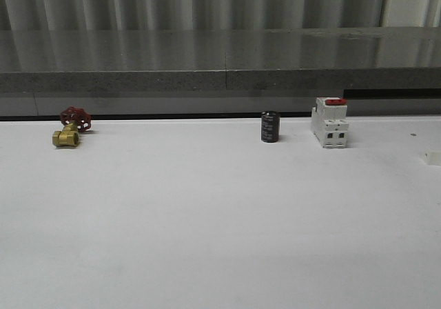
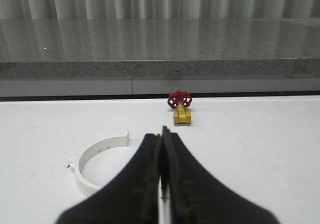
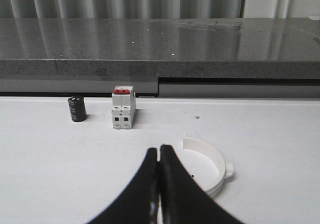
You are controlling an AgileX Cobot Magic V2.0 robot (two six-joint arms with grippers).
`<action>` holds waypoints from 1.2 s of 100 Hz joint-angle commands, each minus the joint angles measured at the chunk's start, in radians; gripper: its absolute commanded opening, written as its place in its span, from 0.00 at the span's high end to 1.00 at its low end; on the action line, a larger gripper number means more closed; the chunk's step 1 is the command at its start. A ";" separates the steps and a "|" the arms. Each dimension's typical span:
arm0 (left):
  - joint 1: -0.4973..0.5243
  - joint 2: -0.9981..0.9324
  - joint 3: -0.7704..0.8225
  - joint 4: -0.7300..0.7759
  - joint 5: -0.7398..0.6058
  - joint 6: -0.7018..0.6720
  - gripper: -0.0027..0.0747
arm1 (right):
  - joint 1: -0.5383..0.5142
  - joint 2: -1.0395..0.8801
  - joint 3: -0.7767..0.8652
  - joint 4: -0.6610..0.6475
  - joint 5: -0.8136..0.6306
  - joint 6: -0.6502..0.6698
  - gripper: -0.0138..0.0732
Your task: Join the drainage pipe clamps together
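Both grippers closed and empty; one clamp half lies on the table beside each.

Left gripper [image 2: 161, 149]: black fingers pressed together tip to tip, holding nothing. One white drainage pipe clamp half [image 2: 98, 160] lies flat on the white table [image 2: 260, 149] just beside these fingers, partly hidden behind them, its side lug facing away from them. Beyond it, near the table's far edge, sits a brass valve [image 2: 181, 116] with a red handwheel. Right gripper [image 3: 159, 156]: fingers likewise shut, nothing between them. The second clamp half [image 3: 210, 165] lies flat just beside them, partly hidden by them, lug outward. Farther back stand a white breaker [image 3: 123, 110] with a red top and a black cylinder [image 3: 76, 108], near each other but apart, before a grey stone ledge [image 3: 160, 44].
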 commanded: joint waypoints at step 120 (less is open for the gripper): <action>0.002 0.574 -0.773 -0.052 0.456 -0.007 0.99 | 0.001 -0.016 -0.017 -0.011 -0.084 -0.009 0.92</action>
